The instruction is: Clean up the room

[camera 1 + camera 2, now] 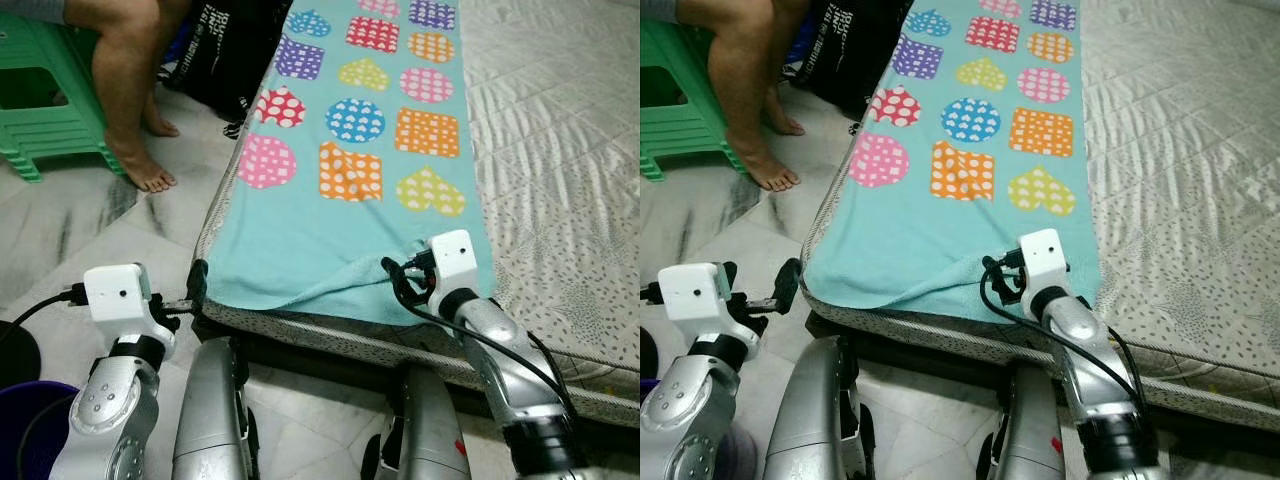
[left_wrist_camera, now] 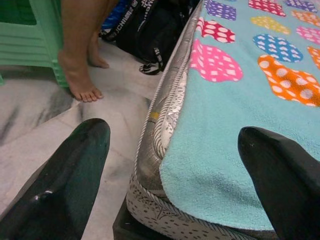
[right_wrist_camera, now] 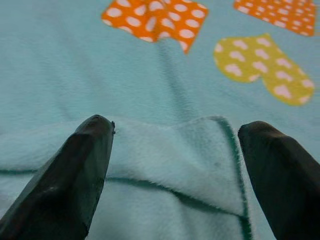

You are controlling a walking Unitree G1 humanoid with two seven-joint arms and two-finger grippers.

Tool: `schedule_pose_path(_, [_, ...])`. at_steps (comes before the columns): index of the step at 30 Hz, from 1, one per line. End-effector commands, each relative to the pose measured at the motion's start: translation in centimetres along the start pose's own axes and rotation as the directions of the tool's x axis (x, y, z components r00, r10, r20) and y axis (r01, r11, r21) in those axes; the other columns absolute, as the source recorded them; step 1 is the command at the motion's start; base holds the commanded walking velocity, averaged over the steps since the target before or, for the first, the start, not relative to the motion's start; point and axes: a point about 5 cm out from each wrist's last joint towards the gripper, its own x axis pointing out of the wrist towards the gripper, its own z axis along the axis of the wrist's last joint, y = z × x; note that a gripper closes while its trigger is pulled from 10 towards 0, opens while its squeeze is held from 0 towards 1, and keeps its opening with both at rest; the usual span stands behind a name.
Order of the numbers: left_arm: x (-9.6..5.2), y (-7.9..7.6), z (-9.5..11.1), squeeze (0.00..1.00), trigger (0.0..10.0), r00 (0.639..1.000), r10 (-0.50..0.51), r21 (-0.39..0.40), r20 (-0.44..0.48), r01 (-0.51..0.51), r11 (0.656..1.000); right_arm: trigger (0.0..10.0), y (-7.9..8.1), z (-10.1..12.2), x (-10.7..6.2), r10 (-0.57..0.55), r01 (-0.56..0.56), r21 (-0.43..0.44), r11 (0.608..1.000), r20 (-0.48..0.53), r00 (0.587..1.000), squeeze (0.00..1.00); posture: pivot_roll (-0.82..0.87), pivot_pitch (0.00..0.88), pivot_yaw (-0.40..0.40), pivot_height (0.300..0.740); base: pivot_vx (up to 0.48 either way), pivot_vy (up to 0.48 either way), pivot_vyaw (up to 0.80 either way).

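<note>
Right wrist view: right gripper fingers spread over towel.

We note a mattress with a quilted, speckled grey cover, lying low over a marble floor. A turquoise towel printed with dotted hearts and circles lies along its left edge, near corner folded over. On the floor: a green stool, a black bag.

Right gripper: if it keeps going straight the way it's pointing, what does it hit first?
Most likely the folded-over corner of the turquoise blanket, lying right ahead between the open fingers of the right gripper. Past that fold is flat blanket on the mattress; exact depth is unclear.
</note>
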Motion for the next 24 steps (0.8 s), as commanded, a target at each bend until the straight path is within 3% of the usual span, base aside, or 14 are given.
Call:
schedule_pose_path(1, [-0.4,-0.1,0.1,0.0,10.0,1.0,0.003,0.01,-0.004,-0.003,1.0,10.0,-0.6,-0.5,0.7,-0.062,0.062,-0.02,0.998,-0.031,0.998,0.0,0.13,0.241,-0.071,0.545,0.0,0.0,0.0])
schedule_pose_path(10, [-0.5,-0.2,0.3,0.0,10.0,1.0,0.004,0.011,-0.006,-0.004,1.0,10.0,-2.4,-1.6,2.9,-0.191,0.184,-0.059,0.981,-0.144,0.971,0.0,0.14,0.252,-0.072,0.545,0.0,0.0,0.0])
schedule_pose_path(11, [-0.5,-0.1,0.3,0.0,10.0,1.0,0.005,0.011,-0.006,-0.005,1.0,7.7,-2.6,-1.7,3.0,-0.202,0.195,-0.062,0.979,-0.149,0.968,0.0,0.14,0.254,-0.074,0.545,0.0,0.0,0.0])
schedule_pose_path(12, [-0.5,-0.1,0.3,0.0,10.0,1.0,0.006,0.011,-0.006,-0.006,1.0,3.5,-2.8,-1.7,3.1,-0.212,0.205,-0.063,0.977,-0.153,0.965,0.0,0.14,0.254,-0.074,0.545,0.0,0.0,0.0])
schedule_pose_path(13, [-0.5,-0.1,0.3,0.0,10.0,1.0,0.009,0.012,-0.007,-0.009,1.0,0.0,-3.1,-1.8,3.2,-0.226,0.216,-0.077,0.973,-0.163,0.96,0.0,0.14,0.253,-0.075,0.545,0.0,0.0,0.0])
schedule_pose_path(17, [-0.5,-0.1,0.3,0.0,10.0,1.0,0.013,0.012,-0.007,-0.012,1.0,0.0,-3.5,-2.4,3.3,-0.242,0.224,-0.111,0.968,-0.19,0.952,0.0,0.14,0.252,-0.076,0.545,0.0,0.0,0.0])
schedule_pose_path(19, [-0.5,-0.1,0.3,0.0,10.0,1.0,0.013,0.011,-0.008,-0.013,1.0,2.7,-3.8,-2.9,3.2,-0.258,0.238,-0.117,0.964,-0.204,0.944,0.0,0.14,0.252,-0.076,0.545,0.0,0.0,0.0])
schedule_pose_path(21, [-0.4,-0.1,0.3,0.0,10.0,1.0,0.014,0.01,-0.007,-0.014,1.0,2.2,-4.0,-3.1,3.2,-0.265,0.246,-0.113,0.963,-0.207,0.942,0.0,0.14,0.249,-0.076,0.545,0.0,0.0,0.0])
schedule_pose_path(22, [-0.4,-0.1,0.3,0.0,10.0,1.0,0.014,0.01,-0.006,-0.014,1.0,0.0,-4.1,-3.2,3.2,-0.267,0.248,-0.113,0.962,-0.208,0.941,0.0,0.14,0.248,-0.076,0.545,0.0,0.0,0.0])
schedule_pose_path(24, [-0.3,0.0,0.3,0.0,10.0,1.0,0.015,0.009,-0.006,-0.014,1.0,0.0,-4.3,-3.4,3.1,-0.271,0.251,-0.115,0.961,-0.21,0.939,0.0,0.14,0.243,-0.075,0.545,0.0,0.0,0.0])
